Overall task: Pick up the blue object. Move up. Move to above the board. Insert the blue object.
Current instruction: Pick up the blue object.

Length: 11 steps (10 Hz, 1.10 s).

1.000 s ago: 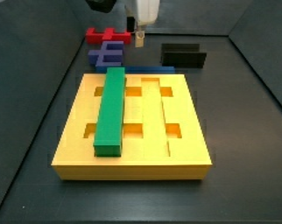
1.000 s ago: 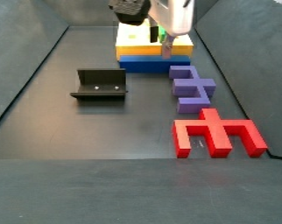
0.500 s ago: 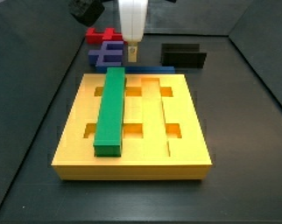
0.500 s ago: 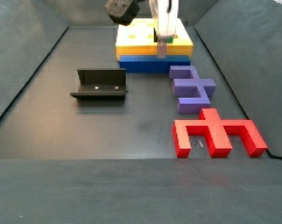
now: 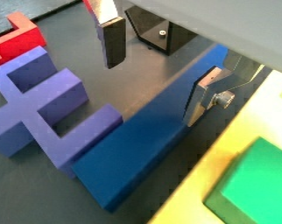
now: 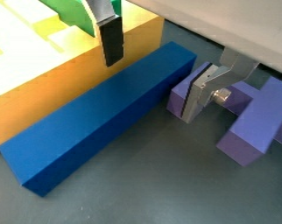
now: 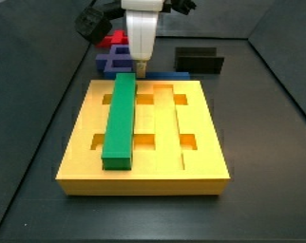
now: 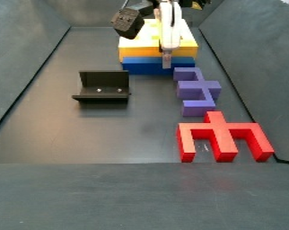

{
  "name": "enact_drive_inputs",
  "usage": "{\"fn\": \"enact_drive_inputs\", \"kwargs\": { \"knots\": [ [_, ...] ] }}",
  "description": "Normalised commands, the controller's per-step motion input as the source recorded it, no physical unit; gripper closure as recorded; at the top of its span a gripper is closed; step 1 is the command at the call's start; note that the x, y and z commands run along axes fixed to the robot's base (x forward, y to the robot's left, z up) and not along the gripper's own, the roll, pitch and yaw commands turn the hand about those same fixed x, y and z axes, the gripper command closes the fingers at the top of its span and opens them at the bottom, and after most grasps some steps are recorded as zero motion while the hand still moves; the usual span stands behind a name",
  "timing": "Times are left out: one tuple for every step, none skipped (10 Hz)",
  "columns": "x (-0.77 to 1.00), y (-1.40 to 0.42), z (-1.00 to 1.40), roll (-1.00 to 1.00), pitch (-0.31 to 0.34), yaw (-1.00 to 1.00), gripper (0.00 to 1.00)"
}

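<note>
The blue object (image 6: pixel 96 127) is a long dark-blue bar lying flat on the floor between the yellow board (image 6: pixel 44 70) and the purple E-shaped block (image 6: pixel 258 122). It also shows in a wrist view (image 5: pixel 155 131) and in both side views (image 7: pixel 171 75) (image 8: pixel 153 65). My gripper (image 6: pixel 153 66) is open and empty, just above the bar with one finger on each long side. It shows in both side views (image 7: pixel 142 65) (image 8: pixel 169 61) and in a wrist view (image 5: pixel 155 70). The board (image 7: pixel 206 161) carries a green bar (image 7: pixel 120 119) in one groove.
The purple E-shaped block (image 8: pixel 197 90) lies against the bar's far side, close to one finger (image 6: pixel 196 92). A red block (image 8: pixel 223 139) lies beyond it. The fixture (image 8: pixel 101 87) stands apart on the dark floor. Dark walls enclose the floor.
My gripper has moved a little and come down over the blue bar. Its jaws have stayed open. No piece has moved.
</note>
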Motion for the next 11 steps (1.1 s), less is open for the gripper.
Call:
{"fn": "enact_drive_inputs", "kwargs": {
  "knots": [
    [0.00,-0.17,-0.21,0.15,0.000,0.00,0.00],
    [0.00,-0.03,-0.29,0.13,0.000,0.00,0.00],
    [0.00,0.00,-0.21,0.13,0.000,0.00,0.00],
    [0.00,0.00,-0.17,0.06,0.000,0.00,0.00],
    [0.00,0.00,-0.17,0.02,0.000,0.00,0.00],
    [0.00,0.00,-0.15,0.01,0.000,0.00,0.00],
    [0.00,0.00,-0.16,0.01,0.000,0.00,0.00],
    [0.00,0.00,-0.21,0.09,0.000,0.00,0.00],
    [0.03,0.00,-0.18,0.08,0.000,0.00,0.00],
    [0.03,0.00,-0.22,0.09,0.000,0.00,0.00],
    [0.07,0.00,-0.22,0.05,0.000,0.00,0.00]
  ]
}}
